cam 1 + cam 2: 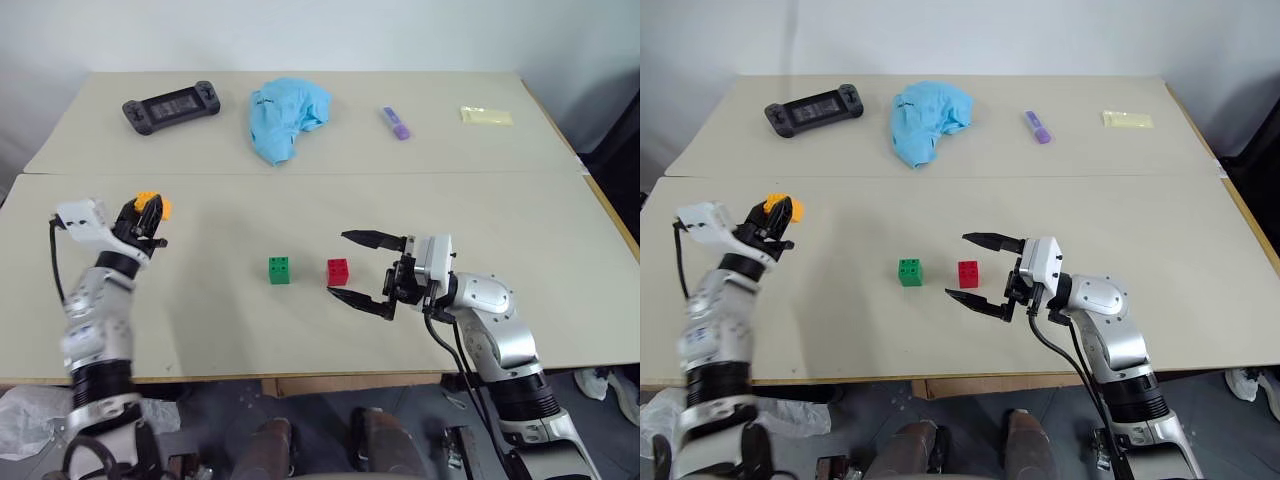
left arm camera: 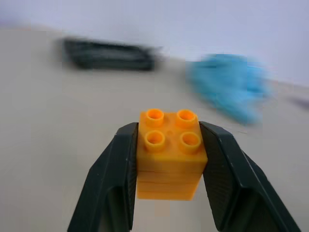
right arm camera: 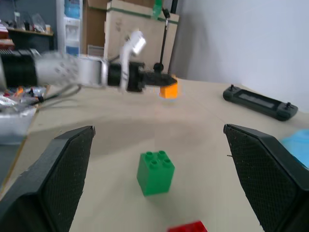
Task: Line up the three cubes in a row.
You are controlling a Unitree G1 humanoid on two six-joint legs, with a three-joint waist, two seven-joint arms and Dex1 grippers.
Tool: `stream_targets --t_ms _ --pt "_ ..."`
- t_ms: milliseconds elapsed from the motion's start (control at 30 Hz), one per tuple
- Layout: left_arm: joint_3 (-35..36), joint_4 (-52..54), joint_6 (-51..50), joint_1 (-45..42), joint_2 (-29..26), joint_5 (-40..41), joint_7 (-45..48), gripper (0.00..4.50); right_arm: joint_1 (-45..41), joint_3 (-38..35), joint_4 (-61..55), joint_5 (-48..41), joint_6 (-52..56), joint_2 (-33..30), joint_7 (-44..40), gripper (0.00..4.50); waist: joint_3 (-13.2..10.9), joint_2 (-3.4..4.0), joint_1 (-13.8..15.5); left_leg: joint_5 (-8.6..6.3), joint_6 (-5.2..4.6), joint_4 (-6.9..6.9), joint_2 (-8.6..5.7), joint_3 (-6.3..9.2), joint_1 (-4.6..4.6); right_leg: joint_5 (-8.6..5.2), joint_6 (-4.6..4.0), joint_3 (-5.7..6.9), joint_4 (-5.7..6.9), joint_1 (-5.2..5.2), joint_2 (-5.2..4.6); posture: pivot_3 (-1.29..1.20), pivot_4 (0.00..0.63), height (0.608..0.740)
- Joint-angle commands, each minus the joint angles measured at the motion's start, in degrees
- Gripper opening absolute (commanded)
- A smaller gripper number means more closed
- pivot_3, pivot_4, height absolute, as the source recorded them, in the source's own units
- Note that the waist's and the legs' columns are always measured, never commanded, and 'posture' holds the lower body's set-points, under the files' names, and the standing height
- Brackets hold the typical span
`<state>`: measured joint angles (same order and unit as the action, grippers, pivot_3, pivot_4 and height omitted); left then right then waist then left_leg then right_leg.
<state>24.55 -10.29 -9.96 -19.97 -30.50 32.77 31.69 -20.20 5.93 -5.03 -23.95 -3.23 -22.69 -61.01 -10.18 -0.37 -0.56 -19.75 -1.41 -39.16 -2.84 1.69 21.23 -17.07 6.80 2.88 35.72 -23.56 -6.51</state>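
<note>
Beige tabletop (image 1: 300, 330): our left gripper (image 2: 169, 159) pinches the orange-yellow studded plastic brick (image 2: 169, 157) aloft for carrying; right gripper (image 1: 368, 272) spread beside the small red studded brick (image 1: 338, 271).

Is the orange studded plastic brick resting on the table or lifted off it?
Lifted. The left claw is shut on the orange studded plastic brick, carrying it above the beige table.
</note>
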Motion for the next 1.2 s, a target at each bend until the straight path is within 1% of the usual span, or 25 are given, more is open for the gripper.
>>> stream_targets --t_ms 33,133,200,300,433,600,733,833,967,1033,1200 --pt "-2.0 5.6 -6.3 2.8 -8.4 8.3 22.7 1.49 1.1 -1.7 -3.8 -1.2 1.1 -1.8 0.3 4.5 0.0 0.07 0.0 0.0 0.0 0.01 0.02 0.01 0.0 -0.01 -0.03 -0.1 -0.03 0.03 -0.01 0.0 0.15 0.74" --pt "-5.3 -2.5 -3.8 1.6 -13.8 2.2 28.5 1.49 2.3 -1.9 -5.3 -1.7 2.3 -3.1 0.2 4.5 0.0 0.3 0.5 0.0 -0.01 0.01 -0.04 0.1 -0.05 -0.03 -0.05 -0.16 -0.17 0.13 -0.05 0.0 0.15 0.74" --pt "-9.6 -10.4 2.2 -2.0 -16.2 -2.7 36.2 1.49 3.0 -2.3 -6.3 -2.0 3.2 -4.1 0.1 4.5 0.0 0.31 0.7 0.01 -0.01 0.01 -0.07 0.11 -0.08 -0.04 -0.07 -0.15 -0.16 0.13 -0.03 0.0 0.15 0.74" --pt "-16.0 -24.0 13.7 -11.3 -15.6 -10.2 44.6 1.49 2.9 -2.8 -6.5 -1.7 3.4 -4.8 0.5 4.5 0.0 0.25 1.2 0.04 -0.06 0.01 -0.15 0.13 -0.02 -0.04 -0.07 0.02 -0.09 0.09 0.05 0.0 0.15 0.74" --pt "-20.5 -34.4 23.5 -18.1 -13.7 -14.7 53.3 1.49 2.8 -3.0 -7.0 -1.7 3.8 -4.9 1.0 4.5 0.0 0.24 0.7 0.02 -0.16 0.02 -0.28 -0.02 0.02 0.0 0.0 0.16 0.12 -0.02 0.09 0.0 0.15 0.74" --pt "-22.6 -42.7 29.2 -23.1 -11.2 -17.5 58.6 1.49 4.4 -3.4 -8.4 -1.6 4.1 -5.2 1.9 4.5 0.0 0.21 0.3 -0.03 -0.26 0.03 -0.33 -0.07 0.07 0.01 0.02 0.17 0.13 -0.09 0.08 0.0 0.15 0.74" --pt "-24.0 -47.7 32.8 -25.2 -10.1 -19.8 58.9 1.49 6.5 -3.7 -10.1 -1.8 4.9 -5.7 2.8 4.5 0.0 0.21 0.5 -0.03 -0.26 0.01 -0.29 -0.07 0.08 0.01 0.02 0.19 0.14 -0.1 0.09 0.0 0.15 0.74" --pt "-24.1 -50.1 33.9 -26.2 -9.6 -20.4 58.9 1.49 7.3 -3.8 -10.9 -1.8 5.2 -6.0 3.1 4.5 0.0 0.21 0.5 -0.01 -0.3 -0.02 -0.32 -0.09 0.07 0.02 0.05 0.16 0.16 -0.08 0.06 0.0 0.15 0.74" --pt "-24.1 -51.7 31.6 -26.9 -9.2 -20.2 60.5 1.49 7.3 -4.0 -10.7 -1.8 5.3 -6.3 3.2 4.5 0.0 0.21 0.6 0.01 -0.32 -0.03 -0.33 -0.08 0.06 0.03 0.06 0.16 0.19 -0.05 0.06 0.0 0.15 0.74" --pt "-24.0 -51.6 30.0 -27.2 -9.3 -20.1 60.3 2.23 7.0 -4.2 -10.3 -1.7 5.1 -6.5 3.0 4.5 0.0 0.21 0.6 0.02 -0.33 -0.04 -0.33 -0.08 0.05 0.03 0.06 0.16 0.2 -0.05 0.06 0.0 0.15 0.74" --pt "-22.0 -48.6 30.7 -25.8 -10.4 -18.3 59.6 3.72 6.1 -4.3 -9.2 -1.6 4.6 -7.3 1.8 4.5 -0.1 0.17 0.5 0.02 -0.33 -0.03 -0.33 -0.07 0.07 0.03 0.06 0.15 0.2 -0.08 0.05 0.0 0.15 0.74"
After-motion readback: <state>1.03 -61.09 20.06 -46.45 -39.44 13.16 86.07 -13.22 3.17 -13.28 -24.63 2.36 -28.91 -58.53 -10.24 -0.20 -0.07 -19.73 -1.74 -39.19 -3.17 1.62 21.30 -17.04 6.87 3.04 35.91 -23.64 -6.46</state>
